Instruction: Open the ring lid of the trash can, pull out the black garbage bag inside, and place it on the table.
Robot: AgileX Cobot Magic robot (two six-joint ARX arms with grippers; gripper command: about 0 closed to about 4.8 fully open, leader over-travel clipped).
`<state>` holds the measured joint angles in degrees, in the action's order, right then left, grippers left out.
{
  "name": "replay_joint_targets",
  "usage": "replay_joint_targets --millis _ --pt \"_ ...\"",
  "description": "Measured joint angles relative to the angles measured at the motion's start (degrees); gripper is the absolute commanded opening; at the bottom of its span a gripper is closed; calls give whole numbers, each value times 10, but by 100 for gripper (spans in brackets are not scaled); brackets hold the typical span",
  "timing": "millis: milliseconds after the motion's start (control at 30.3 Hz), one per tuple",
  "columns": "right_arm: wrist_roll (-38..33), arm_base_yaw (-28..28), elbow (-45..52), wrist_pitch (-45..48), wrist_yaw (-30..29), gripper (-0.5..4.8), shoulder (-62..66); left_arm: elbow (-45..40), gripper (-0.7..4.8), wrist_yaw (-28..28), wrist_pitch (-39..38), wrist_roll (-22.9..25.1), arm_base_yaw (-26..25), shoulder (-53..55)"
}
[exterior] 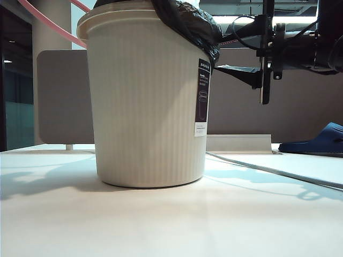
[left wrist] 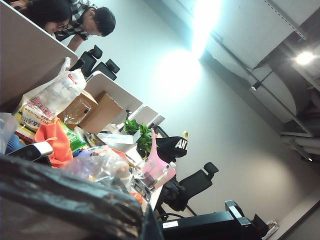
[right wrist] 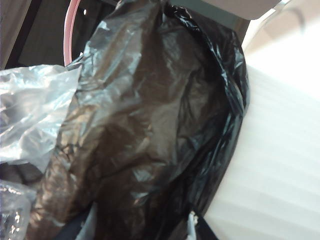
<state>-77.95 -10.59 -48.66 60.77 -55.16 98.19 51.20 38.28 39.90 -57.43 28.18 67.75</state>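
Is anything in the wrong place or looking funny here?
Yes. A blue slipper lies on the table, an odd spot for footwear. The black garbage bag droops unevenly over the trash can rim beside the right gripper, and the ring lid sits lifted off, tilted.

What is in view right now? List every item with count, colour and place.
trash can: one, cream-white, standing on the table
label strip: one, dark, on the can's side
black garbage bag: one, black, bulging over the can's rim
ring lid: one, salmon-pink, raised off the rim at upper left
clear plastic: some, transparent, beside the bag
table: one, white, under everything
cable: one, grey, lying on the table at right
slipper: one, dark blue, far right
partition panel: one, brown-grey, behind the can
cluttered desks: several, mixed colours, background
right gripper: one, black, open, at the bag
left gripper: shut, out of sight
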Motion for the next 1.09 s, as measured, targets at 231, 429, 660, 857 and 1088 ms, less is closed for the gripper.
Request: replay_joint_targets --millis 231,429,660,857,1088 --pt "2 -4 0 2 11 198 0 0 -6 2 0 0 0 0" --pt "2 -4 0 2 12 105 1 0 -6 3 0 0 0 0" --pt "7 -4 0 1 12 30 21 0 -6 6 -1 0 0 0" --pt "9 -4 0 -2 12 4 30 0 -6 7 -3 7 0 0" --pt "11 -4 0 -2 12 1 30 0 -6 7 -12 11 0 0"
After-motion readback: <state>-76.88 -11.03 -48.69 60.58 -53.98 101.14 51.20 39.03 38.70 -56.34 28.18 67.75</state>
